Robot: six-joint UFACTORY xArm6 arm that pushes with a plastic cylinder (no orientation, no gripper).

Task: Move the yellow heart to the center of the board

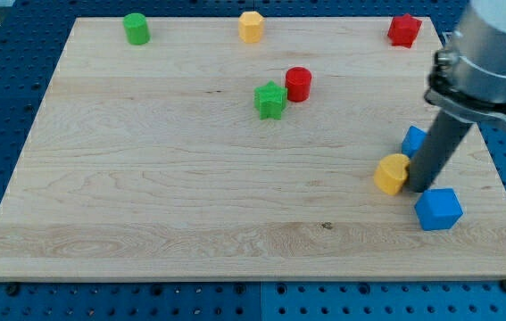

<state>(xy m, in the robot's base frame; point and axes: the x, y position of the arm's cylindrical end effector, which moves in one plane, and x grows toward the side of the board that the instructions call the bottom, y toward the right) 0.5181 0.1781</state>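
The yellow heart (pixel 392 173) lies on the wooden board (pixel 145 205) at the view's right, below mid-height. My tip (pixel 419 189) stands right against the heart's right side. A blue cube (pixel 437 209) sits just below and right of my tip. Another blue block (pixel 413 140) shows partly behind the rod, above the heart.
A green star (pixel 270 99) and a red cylinder (pixel 298 84) sit near the board's upper middle. Along the top edge are a green cylinder (pixel 136 28), a yellow hexagon block (pixel 251 27) and a red star (pixel 404 30).
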